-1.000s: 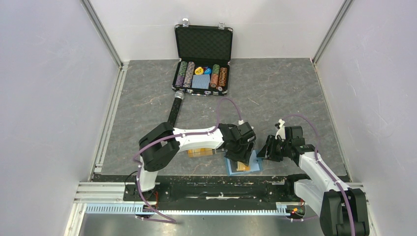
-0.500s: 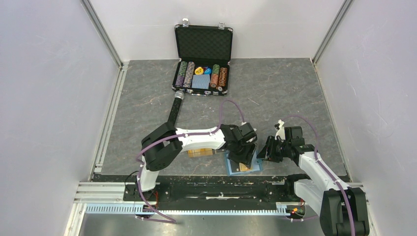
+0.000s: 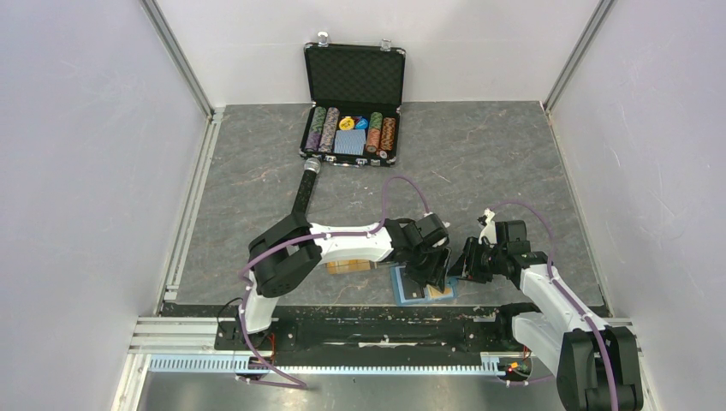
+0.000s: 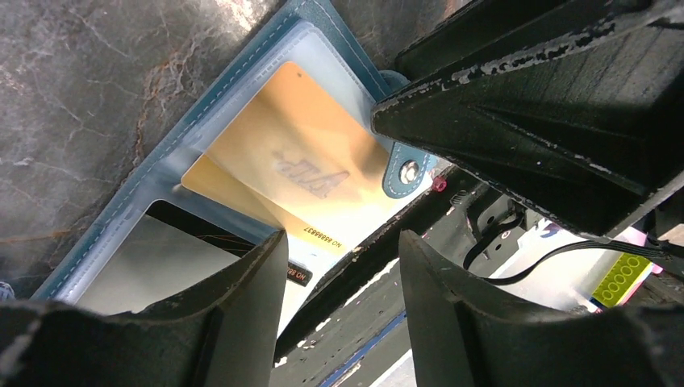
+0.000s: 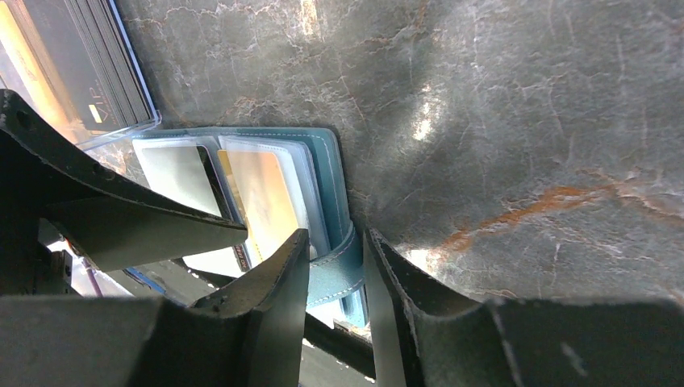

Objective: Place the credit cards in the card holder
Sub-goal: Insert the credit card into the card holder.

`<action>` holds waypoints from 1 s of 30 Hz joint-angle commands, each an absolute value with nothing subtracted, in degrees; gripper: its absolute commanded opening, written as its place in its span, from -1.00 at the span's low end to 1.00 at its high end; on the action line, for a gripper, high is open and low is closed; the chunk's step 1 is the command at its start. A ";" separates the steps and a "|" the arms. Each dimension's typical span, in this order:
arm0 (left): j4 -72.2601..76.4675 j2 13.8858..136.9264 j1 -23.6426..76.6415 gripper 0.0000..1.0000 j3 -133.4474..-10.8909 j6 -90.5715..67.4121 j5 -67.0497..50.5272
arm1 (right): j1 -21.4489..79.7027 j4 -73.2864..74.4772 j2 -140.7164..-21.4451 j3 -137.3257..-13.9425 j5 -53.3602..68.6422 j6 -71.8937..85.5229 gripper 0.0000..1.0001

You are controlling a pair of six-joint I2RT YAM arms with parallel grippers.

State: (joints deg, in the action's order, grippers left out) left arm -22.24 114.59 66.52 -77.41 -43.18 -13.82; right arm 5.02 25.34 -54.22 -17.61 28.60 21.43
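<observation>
credit card (image 4: 298,161) sits in card holder (image 5: 327,169)
left gripper (image 4: 340,242) hangs released above; right gripper (image 5: 336,238) pinches the holder's tab.

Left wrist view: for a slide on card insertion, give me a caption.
Orange-yellow credit card lies in a clear sleeve of the open teal card holder, framed by the left gripper.

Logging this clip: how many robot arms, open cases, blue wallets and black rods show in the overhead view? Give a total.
Robot arms: 2 (left arm, right arm)
Open case: 1
Blue wallet: 1
Black rod: 1
Total: 5
</observation>
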 commanded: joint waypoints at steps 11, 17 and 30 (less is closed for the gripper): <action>-12.34 109.28 66.71 0.23 -73.49 -43.50 -9.86 | 5.23 30.52 -54.54 -16.74 26.60 20.48 -0.32; -12.87 107.64 66.12 0.23 -71.52 -43.47 -9.00 | 5.25 31.10 -54.23 -17.51 26.22 20.12 -0.30; -0.34 87.34 60.62 0.56 -55.59 -45.91 -5.81 | 5.27 36.01 -53.51 -25.78 22.93 16.38 -0.12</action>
State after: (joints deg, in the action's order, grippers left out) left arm -9.61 95.50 63.51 -61.65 -43.18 -7.84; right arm 5.06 33.43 -53.71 -21.85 24.95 18.74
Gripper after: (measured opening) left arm 0.750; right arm 0.428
